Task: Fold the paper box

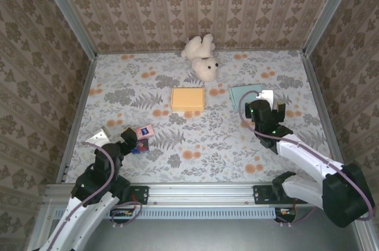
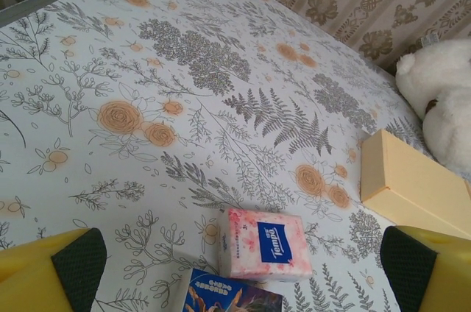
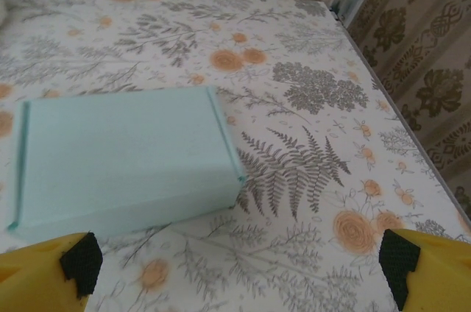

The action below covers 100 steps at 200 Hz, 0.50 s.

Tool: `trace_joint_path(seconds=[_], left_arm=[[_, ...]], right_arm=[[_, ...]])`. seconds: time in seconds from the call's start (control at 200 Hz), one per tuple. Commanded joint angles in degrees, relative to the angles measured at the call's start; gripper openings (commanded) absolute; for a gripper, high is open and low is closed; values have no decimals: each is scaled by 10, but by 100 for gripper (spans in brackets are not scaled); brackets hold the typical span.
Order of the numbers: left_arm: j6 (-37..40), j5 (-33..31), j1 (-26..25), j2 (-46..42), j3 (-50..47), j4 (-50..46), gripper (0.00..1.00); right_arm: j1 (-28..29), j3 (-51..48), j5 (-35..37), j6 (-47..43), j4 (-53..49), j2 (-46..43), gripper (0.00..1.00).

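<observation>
Looking down from above, found the pale blue paper box lying flat on the floral table, right of centre and in the far half. Judged it closed, lid down, right edge partly hidden behind the right gripper. Noted the jaws of that gripper spread wide, with nothing between them. Confirmed the same from the right wrist: black pads set out at the two bottom corners, clear of the box, the box itself lying just ahead and to the left, bare tablecloth to its right.

Spotted an orange box left of the blue one and apart from it, also flat and closed, near the middle of the table. Placed a white teddy bear beyond both boxes, close to the far wall, touching neither.

Found the left gripper at the near left of the table, well apart from the blue box, jaws likewise wide and holding nothing. Picked out its fingertips from the left wrist, again at the bottom corners. Saw a pink tissue pack lying on the table ahead of and between them, touching neither. Made out a dark printed packet just nearer than the tissue pack, right against it, mostly cut off by the frame edge. Could not tell its contents.
</observation>
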Motion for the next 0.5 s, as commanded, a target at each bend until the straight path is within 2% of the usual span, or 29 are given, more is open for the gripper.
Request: trace_joint_path(seconds=[0.0,0.13,0.235,0.495], left_arm=[[11,-15,1,-7,-12,-15,100],[12,-15,1,-7,-14,-14,100],[13,-12,1,-7,-15,-15,100],[12,-10,1,-9,-9,-25,100]], right_arm=[[-54,-47,-83,-20,138,4,100],[-112,-157,-178,-26,352,13,100],[-136,-144,-227,-33,331,26,100],[-137,-127,-329,-82,397,90,100]])
